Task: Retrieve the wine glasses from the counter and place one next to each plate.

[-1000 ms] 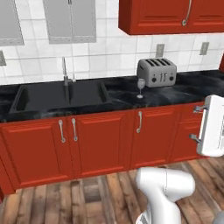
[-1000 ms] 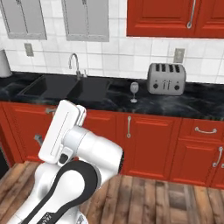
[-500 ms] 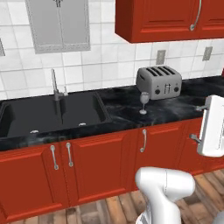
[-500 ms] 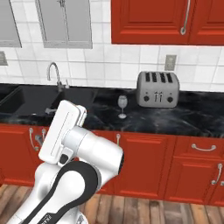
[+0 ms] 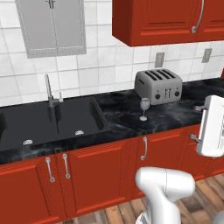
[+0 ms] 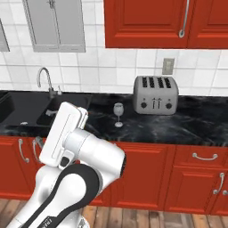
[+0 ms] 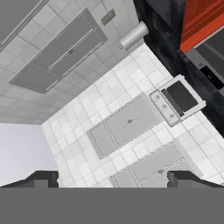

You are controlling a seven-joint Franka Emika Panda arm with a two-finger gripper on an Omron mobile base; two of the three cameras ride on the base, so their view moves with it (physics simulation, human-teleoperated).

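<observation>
Fingers (image 7: pixel 46 178) spread wide and empty; the gripper (image 7: pixel 113 179) points up at tiled wall, nowhere near its target. One wine glass (image 5: pixel 144 108) stands upright on the counter (image 5: pixel 175 114), between the sink (image 5: pixel 52 122) and toaster (image 5: pixel 159 85), near the front edge, probably for an easy reach.

Clear wine glass (image 5: pixel 144 108), glossy marbled stone counter (image 5: pixel 175 114) (black), brushed-metal toaster (image 5: pixel 158 85)
</observation>
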